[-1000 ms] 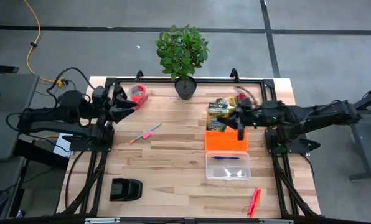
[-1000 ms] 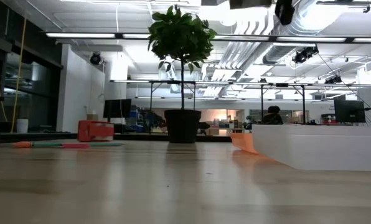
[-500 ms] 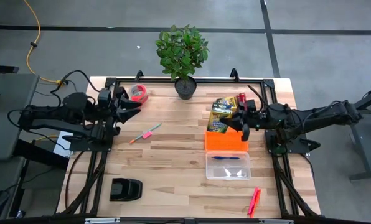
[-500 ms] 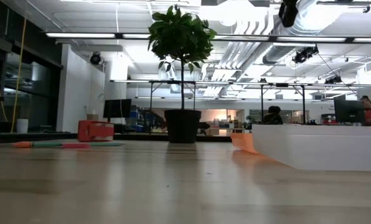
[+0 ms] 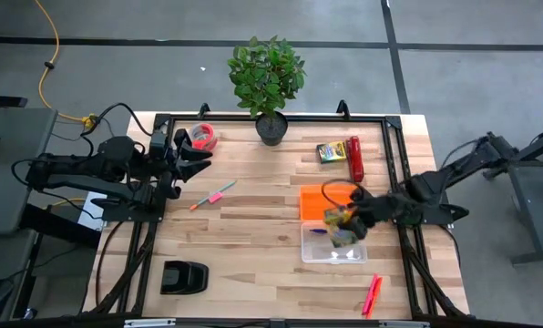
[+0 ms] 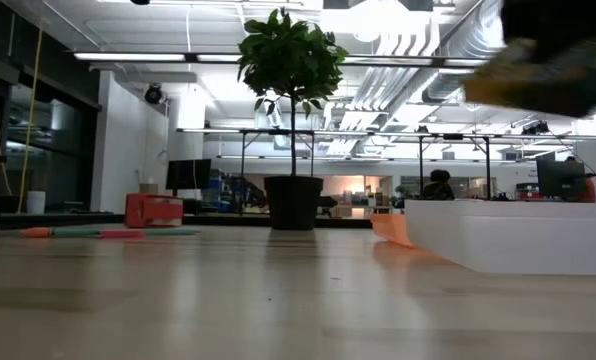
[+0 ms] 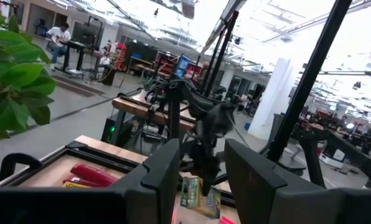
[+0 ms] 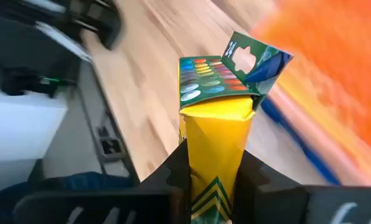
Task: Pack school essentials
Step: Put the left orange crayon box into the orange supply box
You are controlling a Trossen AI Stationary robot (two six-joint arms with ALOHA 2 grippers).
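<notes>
right gripper (image 5: 344, 226): clamped on a crayon box (image 5: 338, 223), carried in the air over the clear case (image 5: 334, 243) near the table's right edge; in the right wrist view the box (image 8: 220, 124) stands between the two fingers with its flap open.
left gripper (image 5: 197, 155): waits over the table's far left corner, just beside the tape roll (image 5: 201, 137); fingers apart, nothing between them in the left wrist view.
clear case: a blue pen (image 5: 330, 231) lies inside, so one item looks packed.
orange lid (image 5: 331, 202): lies flat next to the case, on its far side.
second crayon box (image 5: 331, 152): lies by the far right corner, touching or just beside a red cylinder (image 5: 354, 158).
left on the table: pink eraser and teal pencil left of centre; pink-orange markers (image 5: 373, 293) at the near right corner.
eraser: on the table, beside the teal pencil.
progress: early, by my reading; one pen in, one box about to go in, second box and markers still out, lid off.
</notes>
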